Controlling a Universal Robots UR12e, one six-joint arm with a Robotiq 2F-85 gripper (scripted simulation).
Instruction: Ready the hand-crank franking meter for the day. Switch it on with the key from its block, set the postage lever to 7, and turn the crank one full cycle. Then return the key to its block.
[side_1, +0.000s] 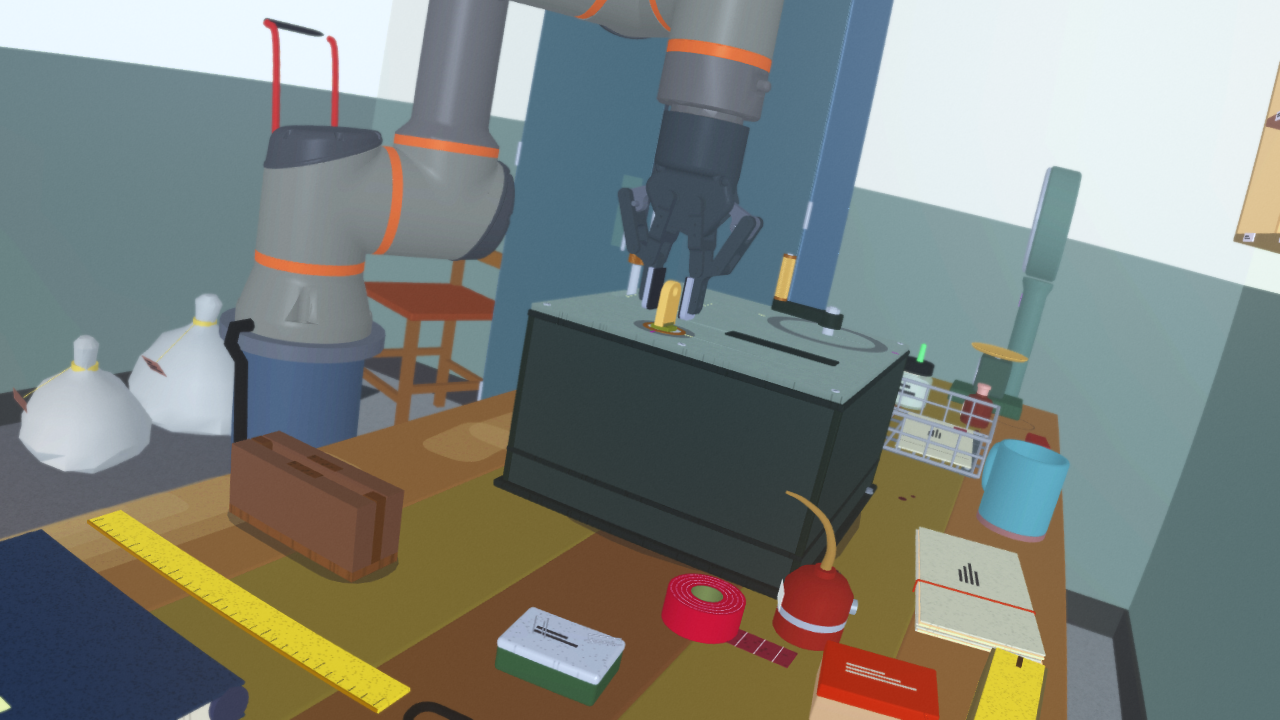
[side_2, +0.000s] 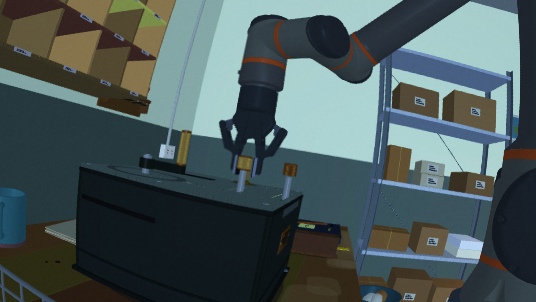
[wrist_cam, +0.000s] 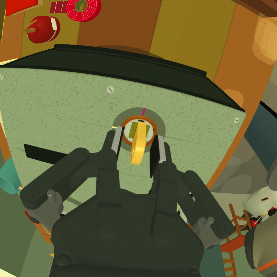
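Note:
The postage lever (side_2: 289, 179) is hidden behind my fingers from the side camera and shows only from the second side camera, as a grey stem with a copper knob near the meter's corner. The yellow key (side_1: 668, 304) (side_2: 244, 171) (wrist_cam: 137, 144) stands upright in the round lock on top of the dark franking meter (side_1: 698, 430). My gripper (side_1: 661, 288) (side_2: 246, 169) (wrist_cam: 137, 151) is open, lowered around the key's bow with a finger on either side, and holds nothing. The crank (side_1: 806, 309) (side_2: 165, 161), a black arm with a brass handle, sits further along the top. The brown key block (side_1: 313, 501) stands on the bench, left of the meter.
Behind the meter rise my arm's base, a blue panel and an orange stool (side_1: 430, 331). In front lie a red tape roll (side_1: 704, 607), a red oil can (side_1: 814, 600), a small tin (side_1: 559, 654) and a yellow ruler (side_1: 246, 609). A blue mug (side_1: 1020, 488) and wire basket (side_1: 940, 430) stand right.

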